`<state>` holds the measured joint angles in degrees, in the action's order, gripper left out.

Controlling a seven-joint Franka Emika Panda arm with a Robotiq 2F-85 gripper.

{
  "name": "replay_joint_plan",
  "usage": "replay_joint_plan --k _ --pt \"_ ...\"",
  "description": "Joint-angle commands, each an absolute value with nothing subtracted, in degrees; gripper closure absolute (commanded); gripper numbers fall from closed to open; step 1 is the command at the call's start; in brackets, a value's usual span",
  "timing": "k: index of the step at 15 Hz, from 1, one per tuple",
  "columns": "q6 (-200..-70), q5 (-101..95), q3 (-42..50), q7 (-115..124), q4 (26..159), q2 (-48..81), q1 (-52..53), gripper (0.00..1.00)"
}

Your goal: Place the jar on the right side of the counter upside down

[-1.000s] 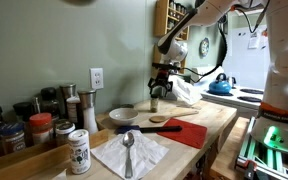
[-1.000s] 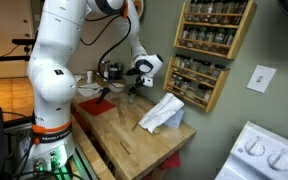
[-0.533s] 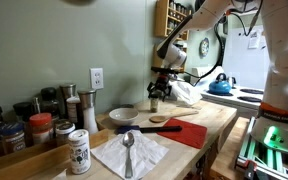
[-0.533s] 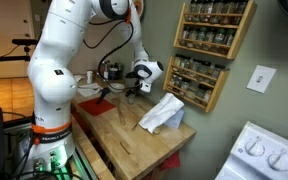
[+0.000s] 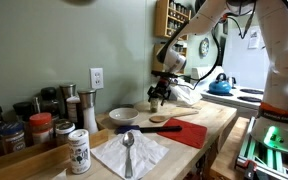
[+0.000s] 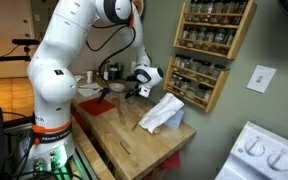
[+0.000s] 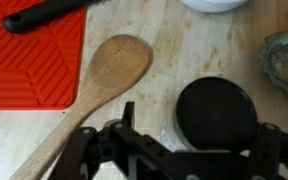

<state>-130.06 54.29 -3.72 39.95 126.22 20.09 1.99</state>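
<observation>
In the wrist view the jar (image 7: 216, 114) shows from above: a round black end with a pale body below it, standing on the light-wood counter (image 7: 184, 50). My gripper (image 7: 199, 128) is astride it with the jaws apart, and a gap shows between the left finger (image 7: 129, 125) and the jar. In an exterior view the gripper (image 5: 159, 96) points down just over the small pale jar (image 5: 154, 104), mid-counter (image 5: 219, 118) by the wall. It also shows at the counter's far end (image 6: 134, 92).
A wooden spoon (image 7: 104, 80) and a red mat (image 7: 34, 60) lie left of the jar, and a small grey-green dish (image 7: 284, 60) stands to its right. A white bowl (image 5: 121, 116), a napkin with a metal spoon (image 5: 129, 150), a labelled shaker (image 5: 78, 152) and lidded jars (image 5: 41, 128) stand along the counter. A white cloth (image 6: 164, 112) lies nearby.
The gripper has sunk slightly towards the counter and the arm's wrist has shifted a little. The jar stays where it was.
</observation>
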Motion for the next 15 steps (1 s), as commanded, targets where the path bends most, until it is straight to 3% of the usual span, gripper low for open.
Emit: replay_joint_plan --k 1,5,15 --pt "-128.31 57.53 -2.86 37.82 125.34 21.64 1.86 0.4" --pt "-127.94 58.23 -2.18 38.24 125.42 21.66 2.0 0.7" --pt "-135.38 38.27 1.21 60.21 128.99 12.91 8.15 0.73"
